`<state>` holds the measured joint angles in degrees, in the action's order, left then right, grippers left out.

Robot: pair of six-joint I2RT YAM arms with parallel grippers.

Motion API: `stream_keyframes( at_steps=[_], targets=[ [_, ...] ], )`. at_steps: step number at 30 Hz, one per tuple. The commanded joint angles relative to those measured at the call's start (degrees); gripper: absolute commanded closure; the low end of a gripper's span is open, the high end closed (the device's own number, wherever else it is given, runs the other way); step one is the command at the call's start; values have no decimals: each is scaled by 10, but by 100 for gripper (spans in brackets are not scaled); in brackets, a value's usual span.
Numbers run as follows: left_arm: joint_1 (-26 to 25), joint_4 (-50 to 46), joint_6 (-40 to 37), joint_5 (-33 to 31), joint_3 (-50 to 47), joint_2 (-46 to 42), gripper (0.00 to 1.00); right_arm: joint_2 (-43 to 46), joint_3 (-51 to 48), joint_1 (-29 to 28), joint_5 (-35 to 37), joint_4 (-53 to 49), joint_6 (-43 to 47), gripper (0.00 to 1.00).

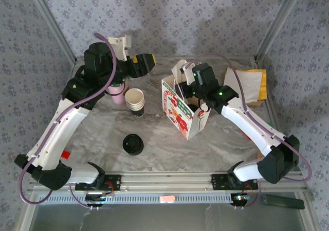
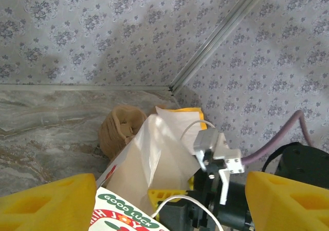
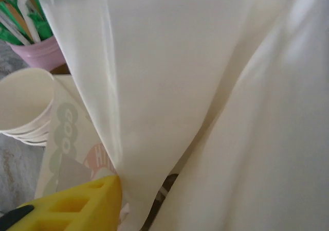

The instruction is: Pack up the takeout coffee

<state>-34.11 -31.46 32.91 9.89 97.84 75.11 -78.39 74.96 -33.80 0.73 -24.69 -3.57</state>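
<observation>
While R gripper sits in paper bag mouth, jaw gap unclear | L gripper fingers apart, empty | takeout coffee: prob. light, crushable; grip mid-wall, gently

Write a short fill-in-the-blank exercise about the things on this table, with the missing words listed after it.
1. The loose lids near the front of the table are ____ in colour.
2. The straws stand in a ____ cup.
3. In the top view, the stack of lidless cups stands to the ____ of the paper bag.
4. The left gripper holds nothing; its jaws are ____.

Missing words: black; pink; left; open.
</observation>
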Motion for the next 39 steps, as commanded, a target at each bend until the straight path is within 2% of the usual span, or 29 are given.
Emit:
stream_keyframes(
  at_steps=[1, 11, 20, 23, 26, 34, 39],
  targets=[
    [3, 8, 2, 10, 20, -3, 24, 25, 31, -4, 15, -20, -1, 46],
    [3, 5, 2, 11, 27, -3, 24, 39, 80, -5, 23, -49, 0, 43],
    [3, 6, -5, 9, 33, -4, 22, 85, 176, -3, 25, -106, 0, 43],
    [3, 8, -10, 9, 31, -7, 17, 110, 194, -2, 24, -145, 1, 43],
    [3, 11, -15, 6, 21, -11, 0, 137, 204, 4, 40, -185, 3, 42],
    [11, 6, -52, -43, 17, -20, 0, 227, 159, 54, 46, -254, -17, 36],
    [21, 5, -44, -65, -1, -23, 0, 220, 163, 119, -27, -335, -53, 31]
  ],
)
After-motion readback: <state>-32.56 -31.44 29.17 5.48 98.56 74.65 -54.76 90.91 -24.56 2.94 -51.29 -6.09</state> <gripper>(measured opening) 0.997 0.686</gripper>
